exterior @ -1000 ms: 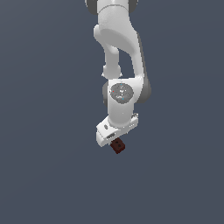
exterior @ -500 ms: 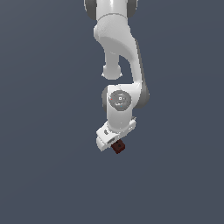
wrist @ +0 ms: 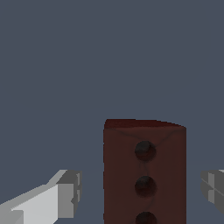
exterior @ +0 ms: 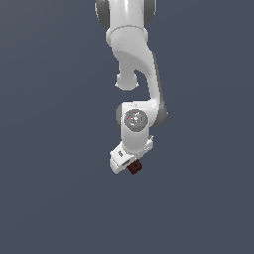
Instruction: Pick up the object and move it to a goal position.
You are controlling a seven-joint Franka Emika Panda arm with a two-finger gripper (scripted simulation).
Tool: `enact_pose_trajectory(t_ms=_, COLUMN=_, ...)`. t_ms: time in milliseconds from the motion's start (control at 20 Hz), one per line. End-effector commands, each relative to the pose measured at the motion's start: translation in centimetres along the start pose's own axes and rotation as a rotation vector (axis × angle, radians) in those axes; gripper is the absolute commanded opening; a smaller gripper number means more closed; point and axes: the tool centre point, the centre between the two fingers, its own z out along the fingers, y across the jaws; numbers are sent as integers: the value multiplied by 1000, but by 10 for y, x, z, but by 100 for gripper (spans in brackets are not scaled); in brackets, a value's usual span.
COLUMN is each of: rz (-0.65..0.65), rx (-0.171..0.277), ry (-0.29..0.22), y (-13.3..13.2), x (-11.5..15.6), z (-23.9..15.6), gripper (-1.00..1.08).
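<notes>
We see our white robot gripper (exterior: 130, 166) with the small dark red-brown rectangular block (exterior: 134, 168) between its grey-tipped fingers (wrist: 70, 194). In the wrist view, gaps show on both sides, so we cannot tell whether they grip it.

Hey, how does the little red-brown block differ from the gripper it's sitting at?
Colour: the block is dark red-brown; the gripper is white with grey jaws.
Size: the block is narrower than the gripper.
Surface: the block has a row of round holes on one face; the gripper shows none.
Shared: both are boxy. The block sits between the jaws, with a gap showing on either side in the wrist view.
</notes>
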Motion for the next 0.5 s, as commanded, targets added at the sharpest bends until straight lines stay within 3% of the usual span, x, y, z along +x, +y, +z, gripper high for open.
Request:
enact_pose_trajectory(t_ms=0, rz=-1, rx=1, ry=-1, y=0, x=-1, z=13, gripper=100)
enact_pose_trajectory(t_ms=350, rz=-2, rx=1, ry=-1, y=0, x=0, z=24, gripper=100)
enact_pose_trajectory(t_ms=400, rz=-2, rx=1, ry=-1, y=0, x=0, z=24, gripper=-100)
enact_pose_trajectory(t_ms=450, rz=-2, rx=1, ry=-1, y=0, x=0, z=24, gripper=-100)
